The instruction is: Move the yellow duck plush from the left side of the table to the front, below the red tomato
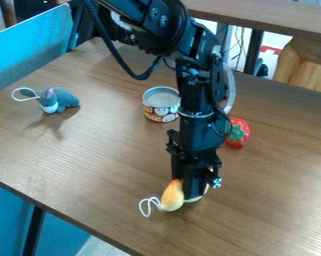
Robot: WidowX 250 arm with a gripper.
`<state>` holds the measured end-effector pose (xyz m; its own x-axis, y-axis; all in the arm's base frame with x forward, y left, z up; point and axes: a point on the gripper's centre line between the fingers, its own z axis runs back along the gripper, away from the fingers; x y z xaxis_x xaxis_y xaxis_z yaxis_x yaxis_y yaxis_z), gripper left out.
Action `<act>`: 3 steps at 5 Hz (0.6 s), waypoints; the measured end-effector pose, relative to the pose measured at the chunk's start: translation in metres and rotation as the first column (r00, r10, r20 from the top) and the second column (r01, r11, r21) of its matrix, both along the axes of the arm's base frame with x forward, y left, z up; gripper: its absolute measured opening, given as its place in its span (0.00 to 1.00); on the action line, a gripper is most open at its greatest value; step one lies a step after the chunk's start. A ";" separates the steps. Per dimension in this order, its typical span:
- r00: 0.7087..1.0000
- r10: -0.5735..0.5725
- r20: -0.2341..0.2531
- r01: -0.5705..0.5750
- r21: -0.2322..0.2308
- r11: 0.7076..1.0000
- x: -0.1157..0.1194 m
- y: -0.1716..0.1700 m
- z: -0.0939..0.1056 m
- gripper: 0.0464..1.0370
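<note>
Your orange-yellow toy (171,196) lies on the tabletop (109,150) toward the near edge, right up against the lower end of the end effector (191,191), on its left side as you look from the camera. You have the toy's long axis running mostly toward the camera and a little to the left, its narrower end up by the end effector and its rounder part nearer you; the white loop (148,205) trails from that rounder part onto the wood at the left. The end effector points down, low over the tabletop, and it hides part of whatever sits behind it. You can make out a pale edge (199,196) at its lower right, but you can't tell whether that belongs to the toy. Nor can you tell whether the end effector is clenched on the toy, released beside it or merely touching it. The one arm (201,90) comes in from the top of the view and bends down over the middle. Farther out, you have a red strawberry (237,134) just to the right of the arm, partly behind it, and an open can (161,105) standing upright just left of the arm. A grey-blue mouse (58,100) sits well apart, at the far left of the tabletop, with its own white loop out to the left.
</note>
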<state>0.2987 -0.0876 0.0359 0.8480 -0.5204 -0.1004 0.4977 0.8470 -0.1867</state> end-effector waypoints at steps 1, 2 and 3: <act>1.000 -0.006 -0.002 0.006 0.006 1.000 0.000 0.001 0.000 0.63; 0.999 0.013 0.037 -0.011 -0.054 0.998 0.002 -0.007 -0.005 0.90; 0.998 0.028 0.061 -0.020 -0.122 0.992 0.002 -0.016 -0.009 0.97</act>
